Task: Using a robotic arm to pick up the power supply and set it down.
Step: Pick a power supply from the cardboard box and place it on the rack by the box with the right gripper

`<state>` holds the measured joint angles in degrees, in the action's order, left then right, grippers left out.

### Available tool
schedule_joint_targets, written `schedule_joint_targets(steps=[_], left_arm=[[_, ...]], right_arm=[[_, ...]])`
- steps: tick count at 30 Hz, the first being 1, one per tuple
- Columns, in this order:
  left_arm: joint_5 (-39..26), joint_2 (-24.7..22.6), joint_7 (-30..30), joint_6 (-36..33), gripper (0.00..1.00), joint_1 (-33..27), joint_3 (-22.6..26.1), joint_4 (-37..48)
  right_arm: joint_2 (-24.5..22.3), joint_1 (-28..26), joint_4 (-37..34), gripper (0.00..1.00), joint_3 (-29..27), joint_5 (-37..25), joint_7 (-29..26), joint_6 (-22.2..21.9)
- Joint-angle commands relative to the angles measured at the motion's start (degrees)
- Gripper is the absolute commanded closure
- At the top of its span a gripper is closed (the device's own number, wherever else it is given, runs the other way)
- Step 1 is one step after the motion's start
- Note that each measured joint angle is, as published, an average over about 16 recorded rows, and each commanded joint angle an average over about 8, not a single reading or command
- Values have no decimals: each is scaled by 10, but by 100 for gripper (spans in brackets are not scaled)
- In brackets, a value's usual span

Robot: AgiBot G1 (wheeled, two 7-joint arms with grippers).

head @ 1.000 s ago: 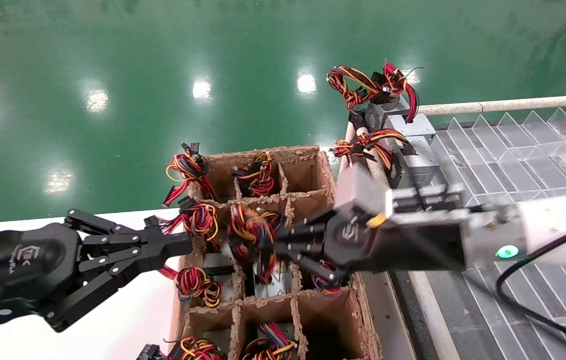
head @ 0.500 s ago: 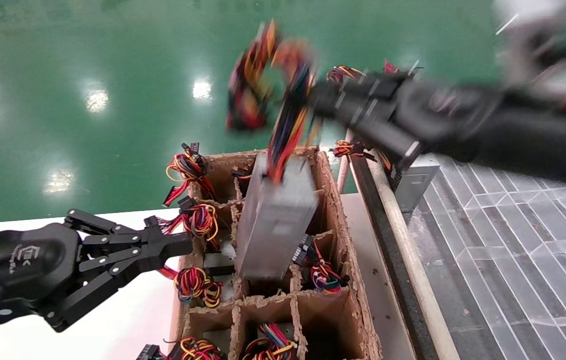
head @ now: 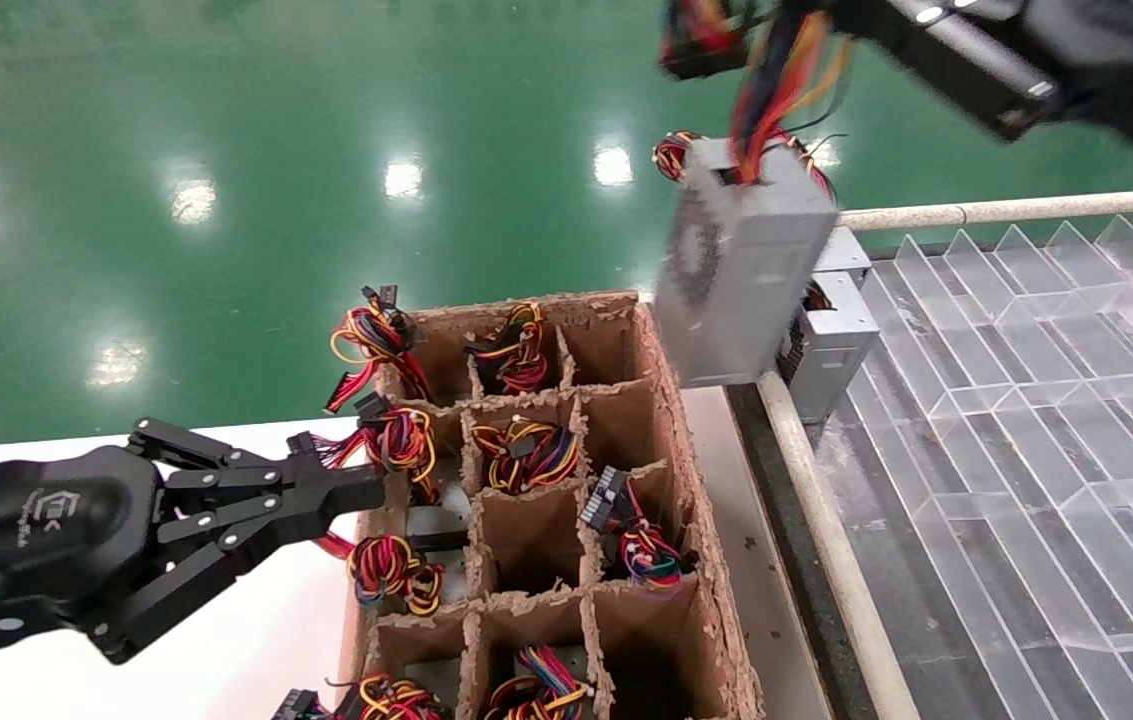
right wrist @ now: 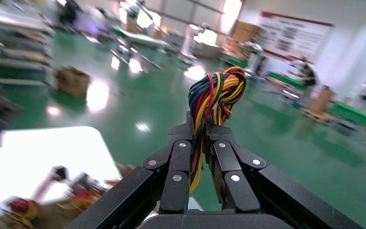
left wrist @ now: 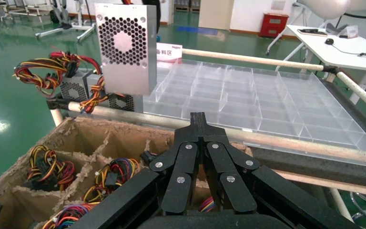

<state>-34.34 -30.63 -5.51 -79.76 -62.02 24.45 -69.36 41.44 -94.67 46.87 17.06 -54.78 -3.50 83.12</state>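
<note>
The power supply (head: 741, 275), a grey metal box with a round vent grille, hangs in the air over the gap between the cardboard box and the clear tray. Its coloured wire bundle (head: 776, 90) runs up into the robotic arm's right gripper (head: 788, 18) at the top edge of the head view. In the right wrist view, the right gripper (right wrist: 200, 125) is shut on those wires (right wrist: 217, 90). The left wrist view shows the hanging power supply (left wrist: 124, 47) beyond the left gripper (left wrist: 198, 119). My left gripper (head: 366, 490) is shut and empty at the box's left side.
The divided cardboard box (head: 668, 400) holds several wire bundles, with a bare cell in the middle. Right of it lies a clear compartment tray (head: 1026, 330) behind a pale rail (head: 826, 540). Other grey supplies (head: 831, 335) stand at the tray's far left corner. A white table (head: 256, 640) lies under the left arm.
The right gripper has pulled the power supply out of the box's middle cell by its wires and carried it up and to the right. The left arm has not moved.
</note>
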Motion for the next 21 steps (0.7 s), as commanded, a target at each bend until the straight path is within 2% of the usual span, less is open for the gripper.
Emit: schedule_joint_targets(steps=[1, 9, 21], left_arm=[[0, 0, 0, 0, 100, 0, 0, 0], [0, 0, 0, 0, 100, 0, 0, 0], [0, 0, 0, 0, 100, 0, 0, 0]], right_arm=[[-13, -9, -2, 100, 0, -13, 3, -8], [-41, -64, -53, 100, 8, -65, 24, -30], [-21, -152, -217, 100, 36, -147, 102, -76]])
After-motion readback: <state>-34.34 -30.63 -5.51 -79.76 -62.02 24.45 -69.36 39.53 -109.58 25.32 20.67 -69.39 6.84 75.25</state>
